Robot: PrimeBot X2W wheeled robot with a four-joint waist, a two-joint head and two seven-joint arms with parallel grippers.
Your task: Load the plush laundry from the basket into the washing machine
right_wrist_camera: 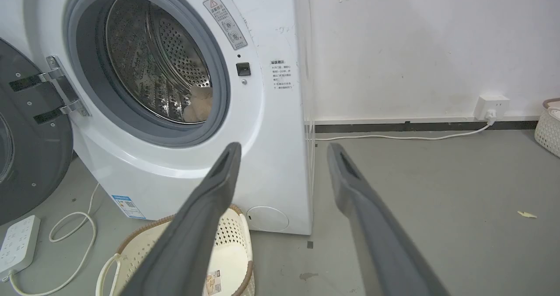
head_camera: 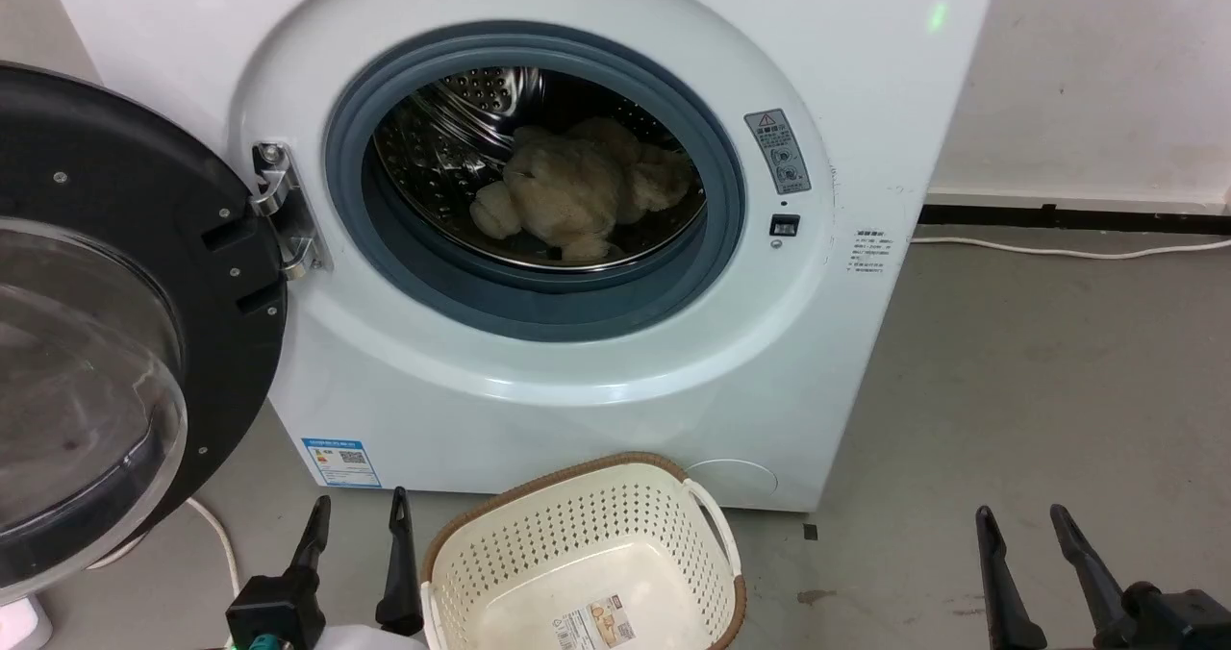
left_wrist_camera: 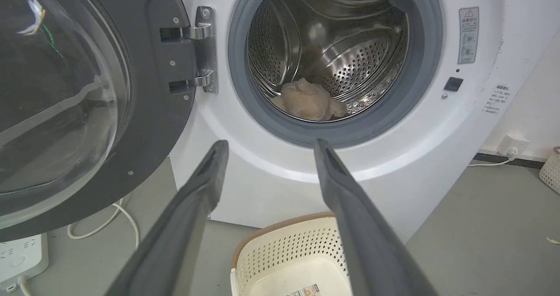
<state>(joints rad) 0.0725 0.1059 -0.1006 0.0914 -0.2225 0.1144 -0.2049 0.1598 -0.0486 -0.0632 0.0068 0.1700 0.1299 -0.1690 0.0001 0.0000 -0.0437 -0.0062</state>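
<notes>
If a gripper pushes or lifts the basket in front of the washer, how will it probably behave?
The basket is empty perforated plastic, so probably light and fairly stiff. On the smooth floor a push would likely slide it. Lifted by one side handle, it may hang tilted.

Both arms were low, grippers pointing up in the head view. The left gripper (head_camera: 361, 498) was at the lower left, jaws parted and empty. The right gripper (head_camera: 1020, 511) was at the lower right in the same pose, parted and empty. Each wrist view showed its long dark fingers (left_wrist_camera: 192, 208) spread wide, tips well apart.
</notes>
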